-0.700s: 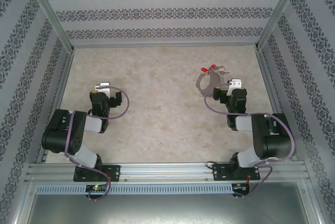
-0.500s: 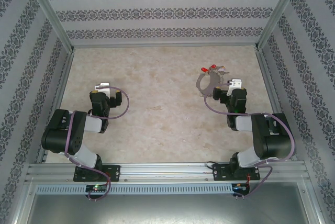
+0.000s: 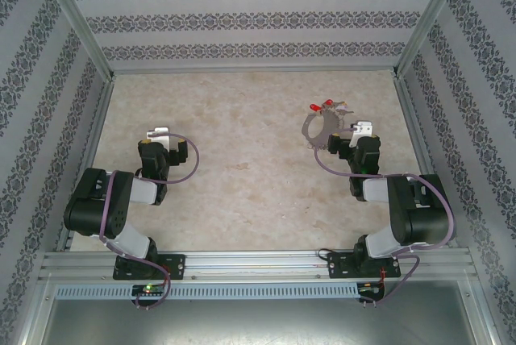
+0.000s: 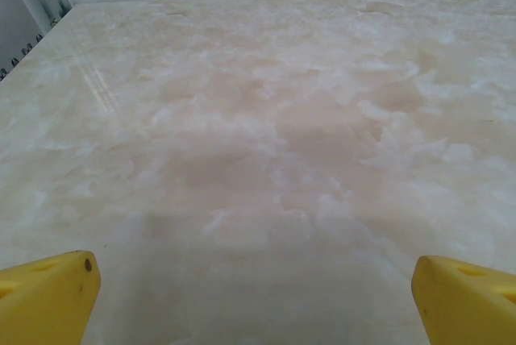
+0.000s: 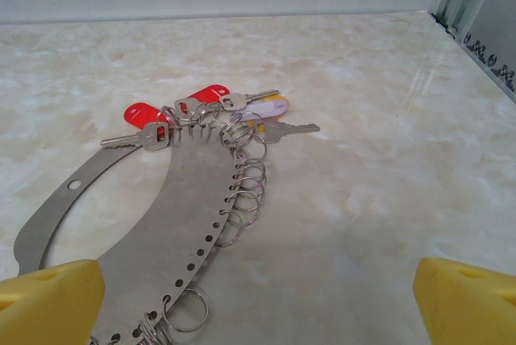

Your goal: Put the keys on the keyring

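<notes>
Keys (image 5: pixel 205 97), upper centre: likely light, slippery; I'd pinch a red head. Keyring (image 5: pixel 153 224): thin, stiff-looking. My right claw (image 5: pixel 258 305): apart, empty.

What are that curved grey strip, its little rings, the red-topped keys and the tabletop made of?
The curved strip seems to be thin sheet metal, dull grey, with punched holes. The rings are shiny coiled wire, probably steel. The keys have silvery metal blades; their red heads look like glossy plastic. The tabletop has a beige marble pattern with a faint sheen; real stone or printed laminate, I can't tell.
</notes>
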Tool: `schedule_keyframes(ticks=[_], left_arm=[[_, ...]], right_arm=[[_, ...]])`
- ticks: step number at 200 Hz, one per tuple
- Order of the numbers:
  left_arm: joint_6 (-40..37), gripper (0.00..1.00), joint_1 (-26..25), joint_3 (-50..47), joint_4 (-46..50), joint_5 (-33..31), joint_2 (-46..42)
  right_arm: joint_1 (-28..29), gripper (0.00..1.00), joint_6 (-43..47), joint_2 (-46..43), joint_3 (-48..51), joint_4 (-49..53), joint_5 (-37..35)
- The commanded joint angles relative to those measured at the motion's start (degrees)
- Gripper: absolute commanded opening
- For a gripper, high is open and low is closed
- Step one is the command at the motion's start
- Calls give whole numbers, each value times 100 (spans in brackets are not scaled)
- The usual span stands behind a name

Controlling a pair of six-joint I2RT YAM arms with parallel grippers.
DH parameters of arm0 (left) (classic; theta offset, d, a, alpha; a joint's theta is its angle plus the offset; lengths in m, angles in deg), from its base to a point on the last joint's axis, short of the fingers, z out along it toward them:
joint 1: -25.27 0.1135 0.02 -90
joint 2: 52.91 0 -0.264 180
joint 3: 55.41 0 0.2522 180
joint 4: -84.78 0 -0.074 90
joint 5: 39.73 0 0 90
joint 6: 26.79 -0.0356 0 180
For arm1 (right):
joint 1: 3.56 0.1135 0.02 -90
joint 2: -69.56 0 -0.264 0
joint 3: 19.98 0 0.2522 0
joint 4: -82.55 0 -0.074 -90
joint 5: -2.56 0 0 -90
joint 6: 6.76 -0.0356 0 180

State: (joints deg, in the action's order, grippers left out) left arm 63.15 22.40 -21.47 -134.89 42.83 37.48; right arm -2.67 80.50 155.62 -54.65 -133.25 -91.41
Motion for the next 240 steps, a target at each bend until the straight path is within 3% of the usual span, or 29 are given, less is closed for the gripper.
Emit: schedule_keyframes(ticks=[1,104,142,176,216,240], left_arm=[[-82,100,50,73,-318,100,67],[-90,100,50,59,-334,115,67],[-134,100,85,50,-339,357,53],[-164,100,68,-80,-270,394,-290],[-133,100,72,-138,-91,326,-614],[-116,100,68,-42,310,351,-822]], right_arm=[[-9,98,46,51,-113,-159,10],[28,98,67,51,-116,-159,-50],[102,98,-83,-126,-105,-56,-708],[223,98,75,-388,67,-174,-760],[628,98,207,-1346,-108,1080,-1212],[632,98,-476,-1643,-862,2913,-1558]])
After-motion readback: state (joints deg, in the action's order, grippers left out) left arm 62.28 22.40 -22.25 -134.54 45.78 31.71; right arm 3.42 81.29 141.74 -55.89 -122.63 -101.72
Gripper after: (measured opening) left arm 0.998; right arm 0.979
